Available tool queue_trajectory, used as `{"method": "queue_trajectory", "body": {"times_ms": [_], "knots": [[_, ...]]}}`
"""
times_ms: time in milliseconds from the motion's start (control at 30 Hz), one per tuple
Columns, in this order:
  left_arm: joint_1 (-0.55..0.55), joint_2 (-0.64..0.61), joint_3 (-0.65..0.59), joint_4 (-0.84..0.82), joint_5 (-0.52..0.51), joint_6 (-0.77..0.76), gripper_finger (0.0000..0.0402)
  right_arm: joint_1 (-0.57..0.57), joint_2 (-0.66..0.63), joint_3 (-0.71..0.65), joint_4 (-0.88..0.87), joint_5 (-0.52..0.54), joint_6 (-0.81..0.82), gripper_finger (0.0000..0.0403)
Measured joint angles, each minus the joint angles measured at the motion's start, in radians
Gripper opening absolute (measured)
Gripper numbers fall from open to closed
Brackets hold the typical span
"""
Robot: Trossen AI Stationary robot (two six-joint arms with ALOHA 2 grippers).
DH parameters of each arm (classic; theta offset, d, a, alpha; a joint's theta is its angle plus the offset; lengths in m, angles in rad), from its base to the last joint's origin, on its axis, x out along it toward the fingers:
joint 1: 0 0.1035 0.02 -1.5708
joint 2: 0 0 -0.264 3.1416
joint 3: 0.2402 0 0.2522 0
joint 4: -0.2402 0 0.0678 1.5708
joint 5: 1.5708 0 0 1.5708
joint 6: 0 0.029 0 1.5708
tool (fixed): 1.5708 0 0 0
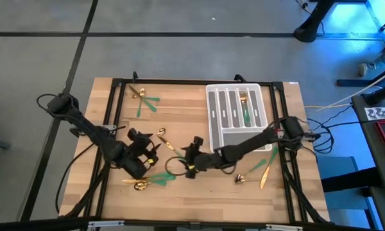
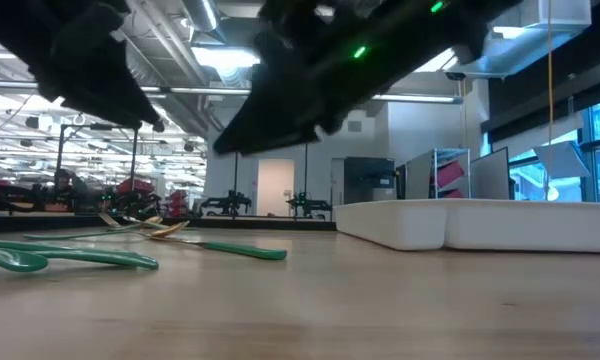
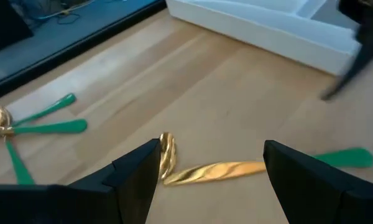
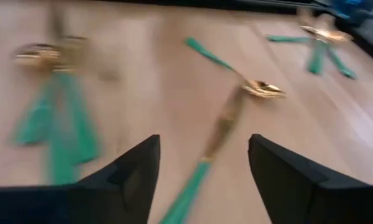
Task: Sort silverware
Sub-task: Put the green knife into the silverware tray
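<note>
Both grippers, left (image 1: pixel 149 149) and right (image 1: pixel 191 160), hover open and empty over the silverware (image 1: pixel 155 180) scattered mid-table beside the tray (image 1: pixel 213 112), so a pick seems in hand, calling next for a descent around one handle.

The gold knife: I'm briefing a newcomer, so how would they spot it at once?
Find the white slotted tray at the table's far right. Below its near right corner, by the table edge, lies the gold knife, slanted. Like its neighbours, it shows a green handle.
</note>
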Motion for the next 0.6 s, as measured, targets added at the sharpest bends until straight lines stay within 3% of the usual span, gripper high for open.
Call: {"method": "queue_trajectory", "body": {"times_ms": [133, 300, 400, 600], "knots": [[-0.037, 0.001, -0.027, 0.015, -0.006, -0.044, 0.0274, -0.035, 0.072, 0.043, 0.032, 0.023, 0.062, 0.0261], [-0.049, 0.001, -0.052, 0.02, -0.043, -0.053, 0.0274, -0.076, 0.167, 0.042, 0.114, -0.103, 0.163, 0.0261], [-0.048, 0.001, -0.065, 0.023, -0.057, -0.073, 0.0274, -0.078, 0.207, 0.043, 0.138, -0.091, 0.205, 0.026], [-0.048, 0.001, -0.085, 0.02, -0.068, -0.093, 0.0274, -0.077, 0.233, 0.047, 0.112, -0.077, 0.21, 0.0223]]}}
